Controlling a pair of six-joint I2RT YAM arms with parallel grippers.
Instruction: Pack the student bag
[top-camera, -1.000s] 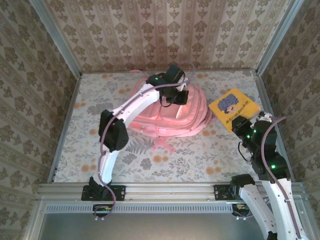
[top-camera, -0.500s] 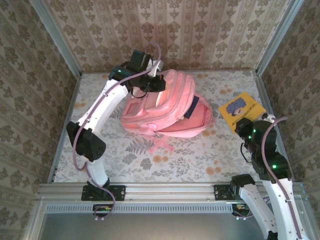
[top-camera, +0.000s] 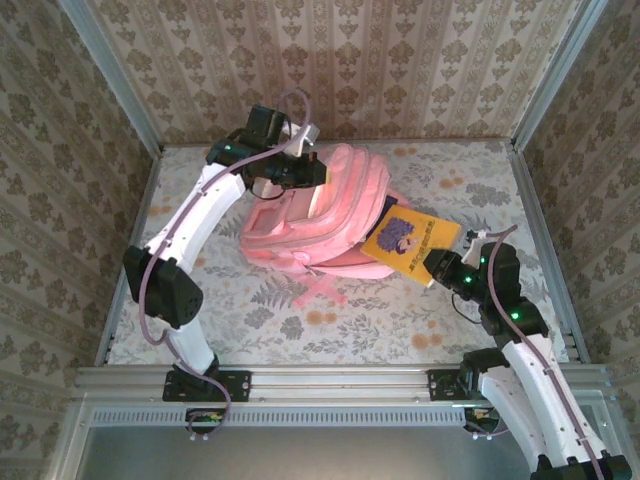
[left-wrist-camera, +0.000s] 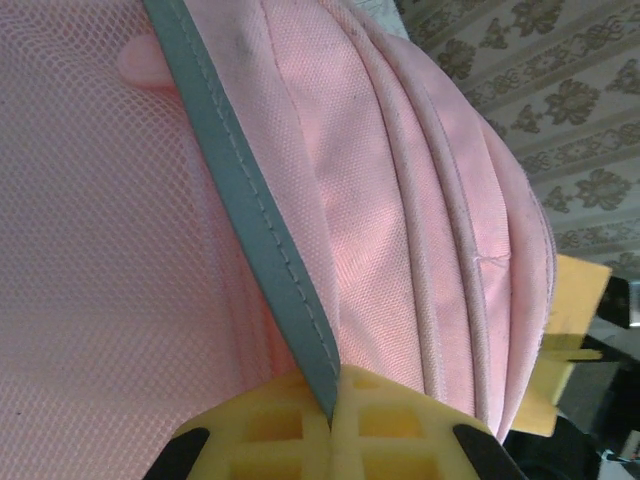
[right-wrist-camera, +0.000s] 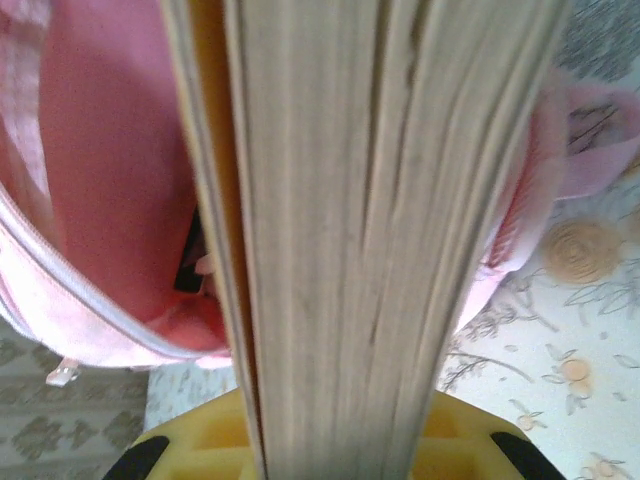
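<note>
- The student bag (top-camera: 345, 195), a pink backpack, lies on the floral worktop (top-camera: 380, 320) in the centre of the top view, its upper left end lifted clear of the surface.
- The left end effector (top-camera: 305, 172) sits at the upper left of the bag and is clenched on the bag.
- In the left wrist view, its yellow fingers (left-wrist-camera: 260, 440) pinch a grey trim strip (left-wrist-camera: 250, 220) between mesh and woven pink fabric.
- The right end effector (top-camera: 437, 268), at the lower right of the bag, grasps a yellow book (top-camera: 408, 238) with a purple cover picture.
- The book overlaps the right end of the bag.
- In the right wrist view, the book's page edges point toward the camera, with the bag's pink interior (right-wrist-camera: 110, 170) open on the left.
</note>
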